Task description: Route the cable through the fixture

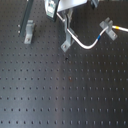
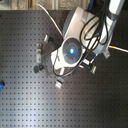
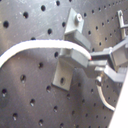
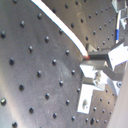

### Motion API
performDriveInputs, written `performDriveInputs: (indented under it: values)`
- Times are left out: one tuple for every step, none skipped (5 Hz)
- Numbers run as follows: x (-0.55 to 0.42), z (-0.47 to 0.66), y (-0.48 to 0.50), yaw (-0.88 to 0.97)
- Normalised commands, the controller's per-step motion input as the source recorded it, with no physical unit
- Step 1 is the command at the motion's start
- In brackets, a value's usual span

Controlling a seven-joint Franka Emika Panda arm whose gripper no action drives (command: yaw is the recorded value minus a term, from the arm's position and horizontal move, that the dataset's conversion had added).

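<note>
My gripper (image 1: 67, 26) is shut on the white cable (image 1: 85, 45) near the top centre of the first exterior view. From there the cable curves down and right, then rises past its blue and yellow bands, out of the picture. The small grey fixture (image 1: 66, 44) stands just below the gripper. In the first wrist view the cable (image 3: 35, 49) runs to the gripper (image 3: 93, 59) across the fixture (image 3: 65, 71), seemingly between its two upright parts. In the second wrist view the cable (image 4: 62, 27) ends at the gripper (image 4: 90, 57), above the fixture (image 4: 89, 95).
A cross-shaped grey bracket (image 1: 106, 24) holds the cable between its blue and yellow bands. A longer grey bracket (image 1: 30, 31) sits at the first exterior view's left, beside a slanted dark post (image 1: 27, 12). Everything rests on a black perforated board (image 1: 60, 90). In the second exterior view the arm (image 2: 72, 50) covers the fixture area.
</note>
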Motion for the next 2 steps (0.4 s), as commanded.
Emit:
performDriveInputs:
  values:
    - [-0.224, 0.15, -0.089, 0.00]
    - [-0.467, 0.21, -0.192, -0.13]
